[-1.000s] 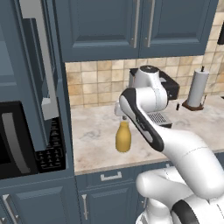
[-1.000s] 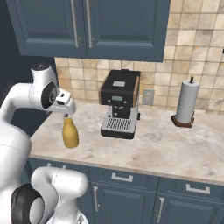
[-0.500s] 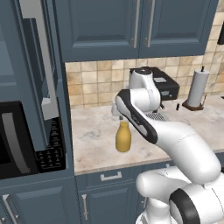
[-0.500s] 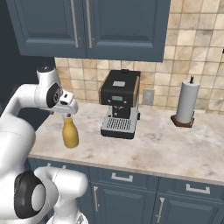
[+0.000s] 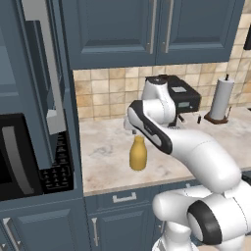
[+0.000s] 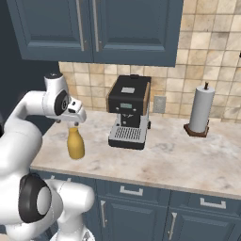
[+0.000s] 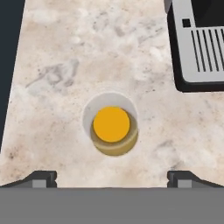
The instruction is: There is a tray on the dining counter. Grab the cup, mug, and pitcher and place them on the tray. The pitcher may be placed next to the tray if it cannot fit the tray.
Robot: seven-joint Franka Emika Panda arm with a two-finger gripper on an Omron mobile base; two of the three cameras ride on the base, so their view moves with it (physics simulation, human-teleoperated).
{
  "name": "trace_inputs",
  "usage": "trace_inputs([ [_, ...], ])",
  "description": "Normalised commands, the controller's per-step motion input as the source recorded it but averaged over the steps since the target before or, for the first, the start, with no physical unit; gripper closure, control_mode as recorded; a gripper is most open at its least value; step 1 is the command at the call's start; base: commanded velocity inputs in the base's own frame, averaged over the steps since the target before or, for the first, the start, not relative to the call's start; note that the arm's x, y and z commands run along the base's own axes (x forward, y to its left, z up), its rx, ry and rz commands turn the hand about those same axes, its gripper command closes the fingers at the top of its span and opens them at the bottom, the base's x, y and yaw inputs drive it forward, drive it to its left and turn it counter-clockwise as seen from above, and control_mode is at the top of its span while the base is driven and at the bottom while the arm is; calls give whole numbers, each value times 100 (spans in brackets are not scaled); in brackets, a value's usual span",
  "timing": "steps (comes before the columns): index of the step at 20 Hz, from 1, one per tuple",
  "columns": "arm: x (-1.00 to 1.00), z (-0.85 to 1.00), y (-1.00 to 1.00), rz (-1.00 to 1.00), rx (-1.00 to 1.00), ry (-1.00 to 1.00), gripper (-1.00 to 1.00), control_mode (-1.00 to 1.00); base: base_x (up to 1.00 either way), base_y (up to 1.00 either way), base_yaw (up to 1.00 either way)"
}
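Your pincer [image 7: 111, 177] hangs straight above the pitcher [image 5: 138, 153] with its jaws spread wide and nothing between them. In the hand view you look down onto the pitcher's top, which sits centred between the two dark fingertips [image 7: 40, 178], one at each lower corner, both well clear of it.

The pitcher stands upright on the beige marbled desk [image 5: 105, 157], towards the front edge, with bare stone all round it. In the right base view the pincer [image 6: 72, 120] sits just over the pitcher's neck (you cannot tell from here whether it touches the top or stops just short).

To the pitcher's right on the same desk stands a black coffee machine [image 6: 129, 111] with a grey drip grille, its corner showing at the upper right of the hand view. Farther right, near the tiled wall, a paper towel roll [image 6: 201, 109] stands on its holder. A microwave [image 5: 17, 158] is set into the tall cabinet at the left of the left base view.
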Motion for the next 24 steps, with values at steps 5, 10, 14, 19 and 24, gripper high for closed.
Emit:
trace_inputs([
  [5,27,-11,0,0,0,1,-100,-100,0,0,0],
  [10,17,-14,0,0,0,1,-100,-100,0,0,0],
  [14,1,-16,0,0,0,0,-100,-100,0,0,0],
  [19,1,-19,0,0,0,0,-100,-100,0,0,0],
  [24,2,-8,0,0,0,0,-100,-100,0,0,0],
])
